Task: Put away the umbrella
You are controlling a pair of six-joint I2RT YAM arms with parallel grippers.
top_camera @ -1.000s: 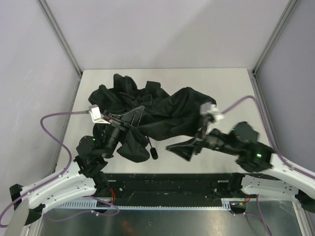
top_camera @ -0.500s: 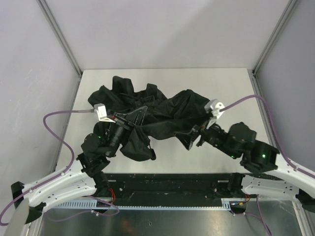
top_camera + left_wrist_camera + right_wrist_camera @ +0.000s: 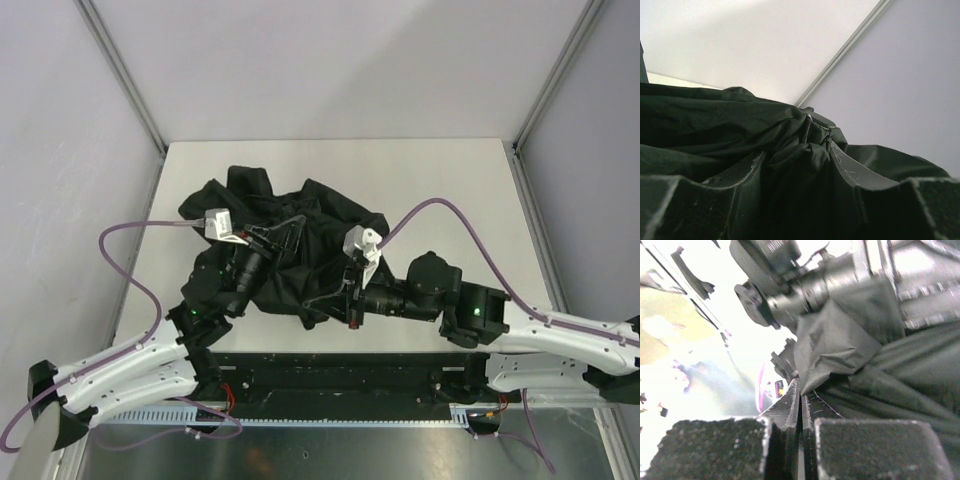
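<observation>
Umbrella [image 3: 290, 235] crumpled and held up above table [image 3: 450, 180] — left gripper [image 3: 283, 238] jaws spread, fabric bunched between them; right gripper [image 3: 335, 297] jaws clenched on a canopy edge.

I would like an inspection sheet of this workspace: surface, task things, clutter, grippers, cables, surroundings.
Surface: pale grey table, bare at the rear and right.
Task things: black matte fabric folding umbrella, canopy crumpled and held up left of centre; handle and shaft not visible.
Clutter: nothing seen.
Grippers: left gripper open, fabric bunched between its fingers; right gripper shut on a fold of the canopy.
Cables: purple cable loops beside the left arm; another arcs over the right arm.
Surroundings: grey panel walls with metal corner posts.
</observation>
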